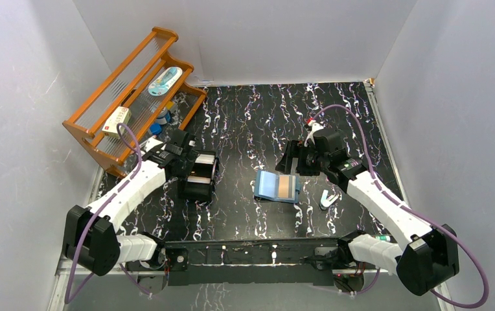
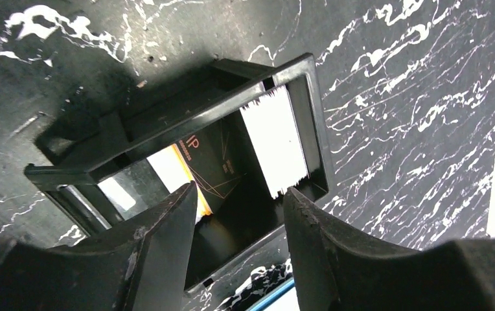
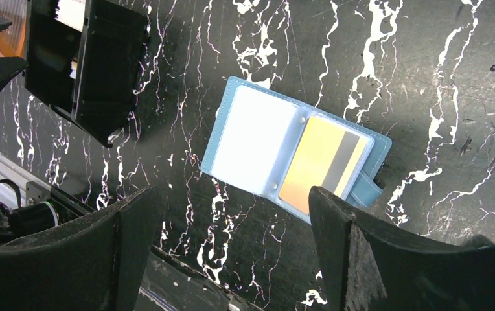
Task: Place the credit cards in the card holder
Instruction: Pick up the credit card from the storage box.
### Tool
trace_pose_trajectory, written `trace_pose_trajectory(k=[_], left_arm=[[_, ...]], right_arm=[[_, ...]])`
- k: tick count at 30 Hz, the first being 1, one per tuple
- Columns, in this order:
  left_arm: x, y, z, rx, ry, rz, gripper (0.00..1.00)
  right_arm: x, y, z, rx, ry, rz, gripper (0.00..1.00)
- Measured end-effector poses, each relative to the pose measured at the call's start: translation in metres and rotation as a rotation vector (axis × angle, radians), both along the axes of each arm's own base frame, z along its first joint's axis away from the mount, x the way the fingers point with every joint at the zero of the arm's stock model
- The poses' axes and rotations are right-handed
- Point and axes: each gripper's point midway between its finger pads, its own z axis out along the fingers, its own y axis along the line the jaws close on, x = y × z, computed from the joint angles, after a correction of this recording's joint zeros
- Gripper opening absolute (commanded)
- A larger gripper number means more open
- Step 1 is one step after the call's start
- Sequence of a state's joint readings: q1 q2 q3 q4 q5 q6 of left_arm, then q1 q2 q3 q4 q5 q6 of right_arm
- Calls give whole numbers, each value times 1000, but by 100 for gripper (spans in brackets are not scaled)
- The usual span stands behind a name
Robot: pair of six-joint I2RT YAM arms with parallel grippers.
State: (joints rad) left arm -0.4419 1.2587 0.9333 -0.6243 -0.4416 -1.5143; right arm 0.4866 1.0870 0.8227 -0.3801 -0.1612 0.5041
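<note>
Plastic credit cards (image 2: 274, 142), probably stiff, slick, lean in the black box (image 2: 310, 116) mid-frame; I'd pinch an edge. Left tool (image 2: 238, 194) half-spread, right tool (image 3: 232, 192) wide, both empty.

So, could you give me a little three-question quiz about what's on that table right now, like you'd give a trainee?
1. True or false: the card holder lies shut.
2. Which gripper hangs over the black box? A) the left gripper B) the right one C) neither
3. What colour is the grey-striped card tucked inside the card holder?

Key: 1) False, it lies open. 2) A. 3) Orange-gold.
</note>
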Motion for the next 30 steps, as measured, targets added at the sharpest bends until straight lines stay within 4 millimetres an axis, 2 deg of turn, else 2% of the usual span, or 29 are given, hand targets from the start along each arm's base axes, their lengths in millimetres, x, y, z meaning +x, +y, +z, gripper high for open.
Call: trace_pose_trajectory(k=[7, 16, 30], left_arm=[[17, -19, -4, -70, -56, -44, 49], [27, -32, -30, -88, -41, -90, 46], [29, -33, -41, -93, -63, -100, 44]], right_arm=[[1, 0, -1, -3, 5, -1, 93], [4, 2, 7, 10, -14, 0, 94], [6, 9, 9, 36, -21, 18, 96]])
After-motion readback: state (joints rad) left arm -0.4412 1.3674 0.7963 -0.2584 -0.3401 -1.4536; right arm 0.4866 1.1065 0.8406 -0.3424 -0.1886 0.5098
